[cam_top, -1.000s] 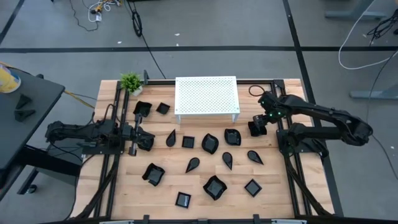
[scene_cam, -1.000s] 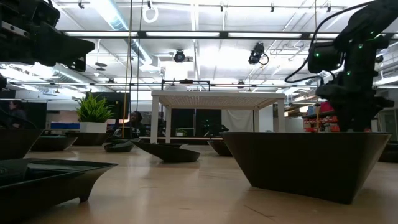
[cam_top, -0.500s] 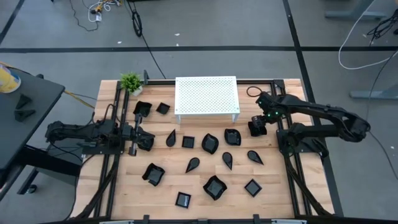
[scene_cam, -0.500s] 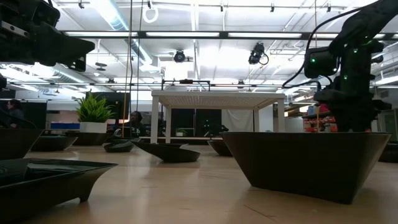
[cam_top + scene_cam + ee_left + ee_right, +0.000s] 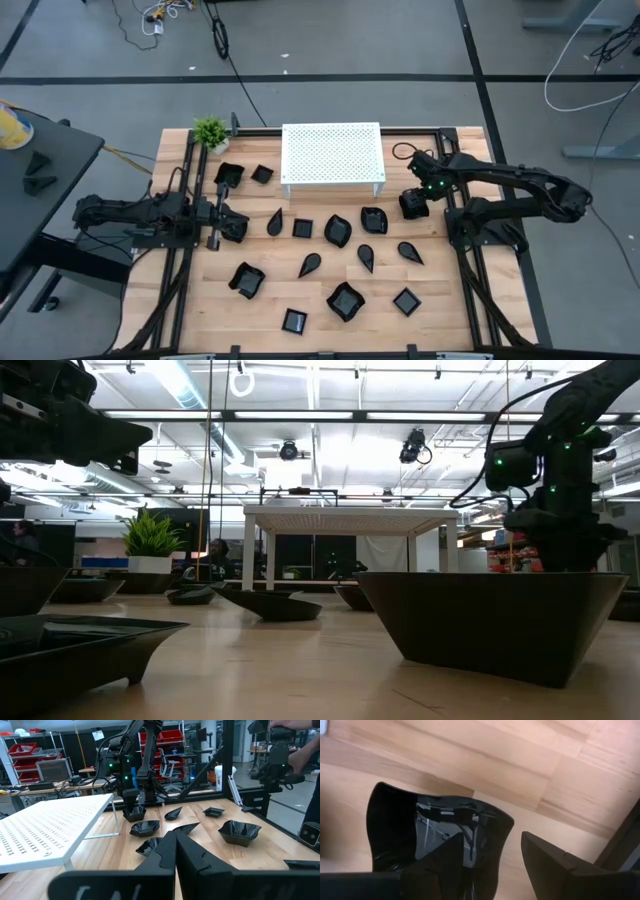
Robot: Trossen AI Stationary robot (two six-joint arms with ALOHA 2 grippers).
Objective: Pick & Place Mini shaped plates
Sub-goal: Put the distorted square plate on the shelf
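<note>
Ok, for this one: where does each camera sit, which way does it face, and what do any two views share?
High: overhead, straight down on table; both arms, left gripper shut, right gripper open.
Low: table height, level past plates to white stand; right arm above.
Left wrist: behind its shut fingers, facing across the table to the right arm.
Right wrist: pointing down at a wavy plate, one finger inside it.
Shared: the stand shows in high, low, left wrist.

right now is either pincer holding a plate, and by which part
The right pincer is open, straddling one rim of a black plate beside the white stand; no closed hold yet. The left pincer is shut and empty.
</note>
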